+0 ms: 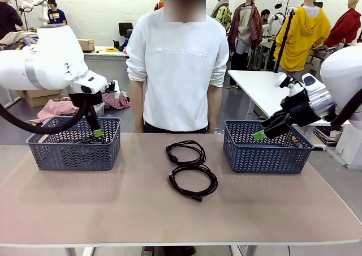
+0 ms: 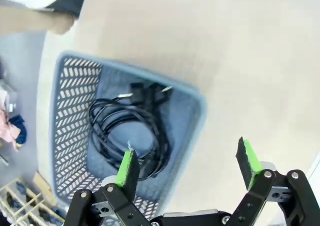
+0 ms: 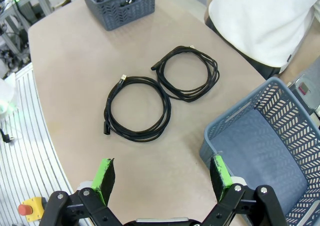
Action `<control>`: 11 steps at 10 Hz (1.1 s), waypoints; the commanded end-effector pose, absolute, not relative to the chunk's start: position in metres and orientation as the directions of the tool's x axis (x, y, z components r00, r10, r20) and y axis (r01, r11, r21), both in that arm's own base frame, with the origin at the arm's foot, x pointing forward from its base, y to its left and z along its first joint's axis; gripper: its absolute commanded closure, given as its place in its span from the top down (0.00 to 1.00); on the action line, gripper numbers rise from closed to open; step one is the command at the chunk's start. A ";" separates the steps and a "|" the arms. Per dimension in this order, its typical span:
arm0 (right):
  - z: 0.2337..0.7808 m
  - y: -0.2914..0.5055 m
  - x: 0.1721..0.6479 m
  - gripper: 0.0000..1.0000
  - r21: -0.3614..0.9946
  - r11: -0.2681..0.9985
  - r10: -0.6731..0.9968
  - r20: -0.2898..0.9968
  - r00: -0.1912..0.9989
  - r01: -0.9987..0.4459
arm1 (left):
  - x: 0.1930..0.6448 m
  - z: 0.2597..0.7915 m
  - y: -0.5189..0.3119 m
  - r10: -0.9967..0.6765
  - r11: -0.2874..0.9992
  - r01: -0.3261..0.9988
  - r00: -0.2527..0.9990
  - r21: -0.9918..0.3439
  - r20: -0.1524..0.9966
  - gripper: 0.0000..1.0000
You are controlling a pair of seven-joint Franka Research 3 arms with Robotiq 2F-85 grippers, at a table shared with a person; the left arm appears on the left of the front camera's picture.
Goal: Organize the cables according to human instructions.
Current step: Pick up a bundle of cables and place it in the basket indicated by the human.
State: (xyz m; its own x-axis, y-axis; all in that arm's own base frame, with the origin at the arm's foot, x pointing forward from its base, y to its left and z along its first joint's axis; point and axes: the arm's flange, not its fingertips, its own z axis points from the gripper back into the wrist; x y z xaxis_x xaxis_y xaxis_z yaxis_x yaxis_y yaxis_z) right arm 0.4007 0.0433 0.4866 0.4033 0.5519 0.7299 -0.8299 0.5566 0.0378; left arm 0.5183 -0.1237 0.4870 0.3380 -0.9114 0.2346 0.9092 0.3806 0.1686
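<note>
You can make out a line of pale lettering across the chest of the person's white sweatshirt [image 1: 182, 77], but it is too faint to read.

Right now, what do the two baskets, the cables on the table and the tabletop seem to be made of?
Left basket and right basket: probably moulded plastic, matte grey-blue, rigid walls with herringbone cut-outs. Cables: black cords, likely rubber or PVC jacket, slight sheen, lying in loose coils. Table: smooth beige top, probably laminate.
</note>
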 end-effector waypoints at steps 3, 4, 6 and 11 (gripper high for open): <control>0.485 0.043 0.404 1.00 0.030 0.539 0.544 0.751 0.375 -0.842 | 0.464 0.472 -0.133 -0.867 0.335 0.938 0.267 0.095 0.422 1.00; 0.485 0.043 0.404 1.00 0.030 0.539 0.544 0.751 0.375 -0.842 | 0.454 0.469 -0.138 -0.867 0.309 0.947 0.245 0.083 0.435 1.00; 0.485 0.043 0.404 1.00 0.030 0.539 0.544 0.751 0.375 -0.842 | 0.443 0.462 -0.145 -0.861 0.284 0.957 0.228 0.059 0.454 1.00; 0.485 0.043 0.404 1.00 0.030 0.539 0.544 0.751 0.375 -0.842 | 0.441 0.458 -0.157 -0.871 0.297 0.954 0.251 0.047 0.423 1.00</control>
State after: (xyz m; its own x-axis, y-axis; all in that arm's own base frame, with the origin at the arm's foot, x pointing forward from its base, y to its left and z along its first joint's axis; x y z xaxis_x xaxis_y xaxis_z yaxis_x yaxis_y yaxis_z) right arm 0.4007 0.0433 0.4866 0.4034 0.5519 0.7298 -0.8300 0.5565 0.0380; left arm 0.4415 -0.1568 0.4551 0.2535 -0.8719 0.4190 0.9538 0.2975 0.0420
